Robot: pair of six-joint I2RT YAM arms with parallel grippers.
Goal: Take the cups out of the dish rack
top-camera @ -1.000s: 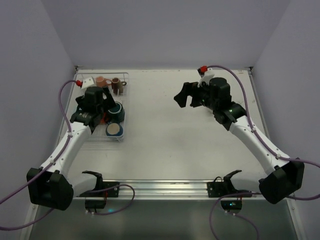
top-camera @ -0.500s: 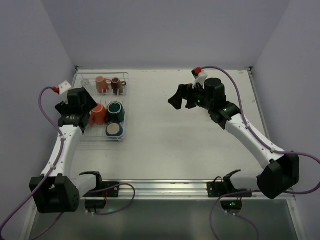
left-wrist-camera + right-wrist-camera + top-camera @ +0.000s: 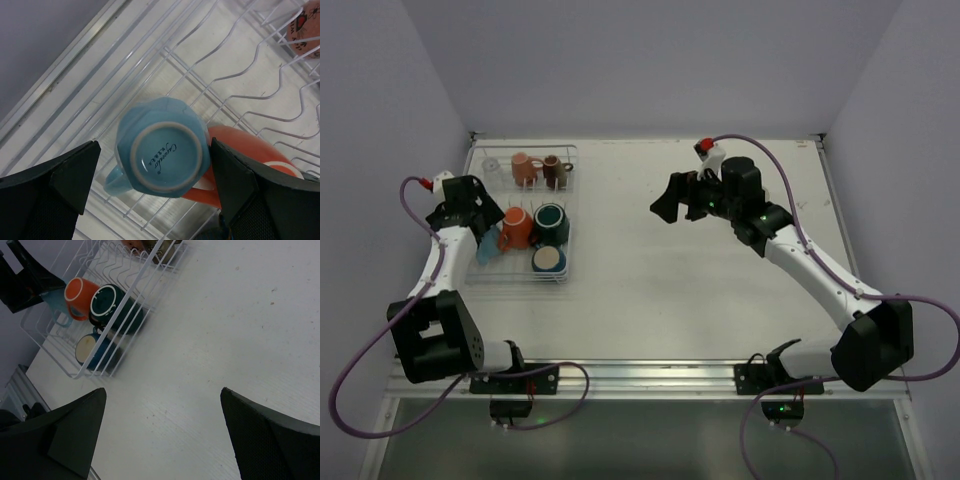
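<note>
Since the light blue cup (image 3: 162, 147) sits upside down at the left side of the dish rack (image 3: 520, 279), base turned up at my left gripper (image 3: 156, 172), I judge that arm the nearer one. Its jaws stand wide, one finger either side of the cup, not touching. The cup's axis is tilted; its handle points toward one finger, and the orange cup (image 3: 250, 150) crowds the other. My right gripper (image 3: 162, 395), wide and empty, hangs over table, well apart from the rack.

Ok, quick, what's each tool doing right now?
Left tool: open around the light blue cup, not gripping it.
Right tool: open, holding nothing.
</note>
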